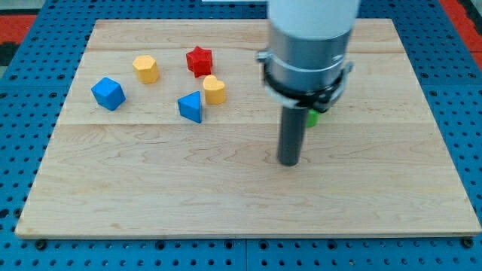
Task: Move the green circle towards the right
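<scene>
Right of centre on the wooden board [151, 188], my tip [289, 162] rests on bare wood. No pincer here: only a plain rod, holding nothing. Green block [312, 117], mostly hidden behind the rod, shape unclear, sits just up and right of the tip. Upper left: blue cube [108, 93], yellow hexagon [146, 68], red star [199, 61], yellow heart [215, 89], blue wedge [191, 107].

Light wooden surface [226, 203] sitting on blue pegboard. Upper left has a blue cube [108, 93], yellow hexagon block [146, 68], red star block [199, 61], yellow heart block [215, 89] and blue triangular block [191, 107]. Green block [312, 117] peeks out right of centre.
</scene>
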You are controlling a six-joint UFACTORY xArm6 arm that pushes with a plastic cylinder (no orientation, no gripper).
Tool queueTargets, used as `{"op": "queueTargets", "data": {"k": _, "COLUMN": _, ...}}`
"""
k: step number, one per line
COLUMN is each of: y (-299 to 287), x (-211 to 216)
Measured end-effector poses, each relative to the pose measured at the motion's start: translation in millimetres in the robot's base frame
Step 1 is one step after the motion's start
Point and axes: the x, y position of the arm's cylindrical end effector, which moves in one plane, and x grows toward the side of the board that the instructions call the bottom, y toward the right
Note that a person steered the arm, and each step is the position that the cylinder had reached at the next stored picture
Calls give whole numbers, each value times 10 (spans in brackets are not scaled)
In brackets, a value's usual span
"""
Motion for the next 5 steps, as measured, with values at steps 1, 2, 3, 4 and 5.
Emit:
{"op": "queueTargets", "data": {"k": 1, "y": 205, "x": -395}}
{"op": "queueTargets", "data": {"k": 2, "y": -33, "x": -519}}
{"op": "queueTargets", "data": {"k": 3, "y": -327, "x": -488}}
{"op": "queueTargets", "data": {"k": 4, "y": 52, "x": -253}}
{"op": "queueTargets", "data": {"k": 5, "y": 789, "x": -407}}
